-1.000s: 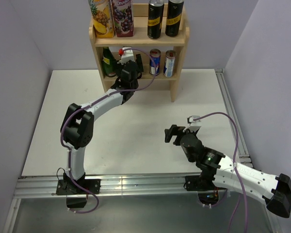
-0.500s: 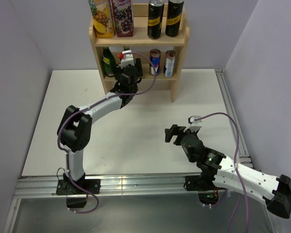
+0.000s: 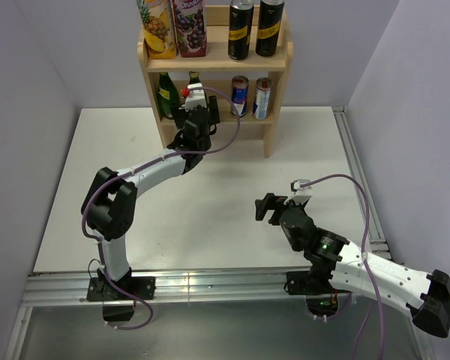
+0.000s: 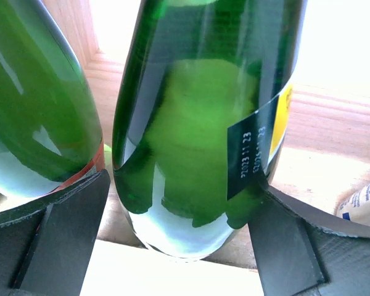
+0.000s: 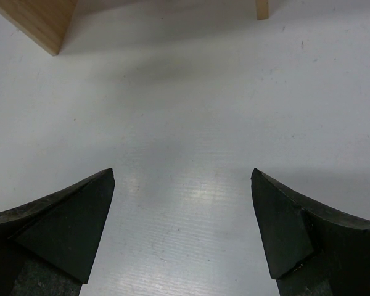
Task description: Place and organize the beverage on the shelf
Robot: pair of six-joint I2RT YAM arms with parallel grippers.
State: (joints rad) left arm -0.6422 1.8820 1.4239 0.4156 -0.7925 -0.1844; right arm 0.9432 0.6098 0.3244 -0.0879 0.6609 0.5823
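The wooden shelf [image 3: 278,61] stands at the table's far edge. My left gripper [image 3: 196,103] reaches into its lower tier, open around a green glass bottle [image 4: 191,123]. The bottle stands upright between the jaws, its base at the front edge of the lower board [image 4: 333,129]. Only its top [image 3: 193,77] shows in the top view. A second green bottle [image 4: 31,111] stands just left of it, also seen from above [image 3: 165,93]. My right gripper [image 3: 264,208] is open and empty over the bare table [image 5: 185,123], well in front of the shelf.
The lower tier also holds a blue-red can [image 3: 239,95] and a silver-blue can [image 3: 262,98] on the right. The top tier holds two juice cartons [image 3: 158,28] [image 3: 190,26] and two black cans [image 3: 240,30] [image 3: 269,28]. The shelf's foot [image 5: 40,21] shows ahead of the right gripper.
My left arm has drawn back slightly from the shelf, leaving the green bottle in the lower tier beside the other bottle. The right arm has not moved.
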